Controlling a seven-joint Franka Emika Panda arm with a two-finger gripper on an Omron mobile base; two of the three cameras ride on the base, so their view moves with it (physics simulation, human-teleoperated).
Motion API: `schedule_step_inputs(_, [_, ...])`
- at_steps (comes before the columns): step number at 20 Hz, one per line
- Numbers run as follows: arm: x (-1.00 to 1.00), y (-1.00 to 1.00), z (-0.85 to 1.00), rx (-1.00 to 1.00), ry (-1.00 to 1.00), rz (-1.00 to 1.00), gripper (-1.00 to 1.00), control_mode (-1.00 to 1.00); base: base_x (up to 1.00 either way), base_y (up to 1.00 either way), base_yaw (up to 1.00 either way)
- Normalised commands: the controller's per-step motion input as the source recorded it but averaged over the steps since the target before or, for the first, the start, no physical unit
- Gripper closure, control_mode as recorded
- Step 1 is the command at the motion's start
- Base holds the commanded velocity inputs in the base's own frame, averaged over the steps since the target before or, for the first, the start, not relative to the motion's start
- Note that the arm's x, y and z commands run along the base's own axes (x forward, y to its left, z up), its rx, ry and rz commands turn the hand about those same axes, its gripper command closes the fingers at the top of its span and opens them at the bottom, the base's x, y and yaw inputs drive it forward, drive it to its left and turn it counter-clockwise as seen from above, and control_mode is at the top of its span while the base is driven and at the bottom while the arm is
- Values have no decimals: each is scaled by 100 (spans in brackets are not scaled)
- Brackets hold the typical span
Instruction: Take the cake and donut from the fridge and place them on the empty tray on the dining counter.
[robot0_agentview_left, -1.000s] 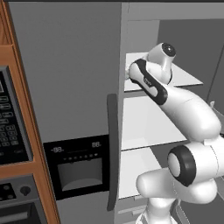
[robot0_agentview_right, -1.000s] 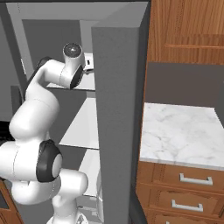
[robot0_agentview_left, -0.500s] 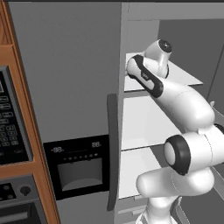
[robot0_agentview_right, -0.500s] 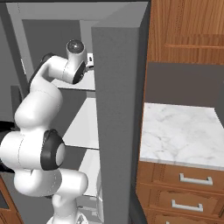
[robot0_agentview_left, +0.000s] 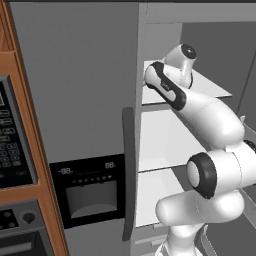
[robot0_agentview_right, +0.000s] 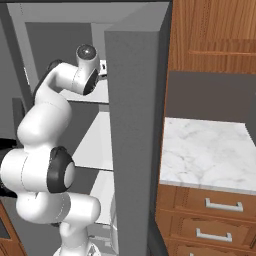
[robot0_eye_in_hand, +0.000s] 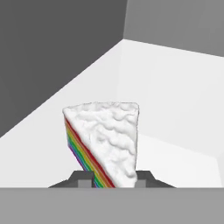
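**Claw closes on the cake slice inside the fridge**

The claw (robot0_eye_in_hand: 110, 180) sits low at the near edge of the hand view, its two dark finger tips (robot0_eye_in_hand: 82, 178) standing close on either side of the narrow end of the cake (robot0_eye_in_hand: 105, 142). The jaws are drawn in narrow, and the tips look pressed against the slice's flanks, so I judge it gripped, or within a hair of it; the contact itself sits at the very edge of the picture. Taking the wedge across its thin end makes sense: that is where the slice fits between the fingers, and the flat sides give them something to bear on.

The cake rests on a white shelf (robot0_eye_in_hand: 175, 100), icing facing the camera, the rainbow layers showing along one side. It is not yet lifted, as far as I can tell. Beyond it the shelf runs back to the grey inner walls of the fridge (robot0_agentview_left: 75, 90).

From the base views, the arm reaches up and into the open compartment at the level of the upper shelf, wrist turned inward. The open door (robot0_agentview_right: 132, 125) stands just beside the arm and hides the hand itself. Farther right lies a marble bench (robot0_agentview_right: 205, 152) over wooden drawers.

The donut remains to be fetched, so the task looks early.
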Motion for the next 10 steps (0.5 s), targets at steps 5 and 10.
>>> schedule_step_inputs(5, [-51,-5,4,0,-7,-1,100,-100,0,0,0])
schedule_step_inputs(10, [-85,-17,25,0,-15,-2,100,-100,0,0,0])
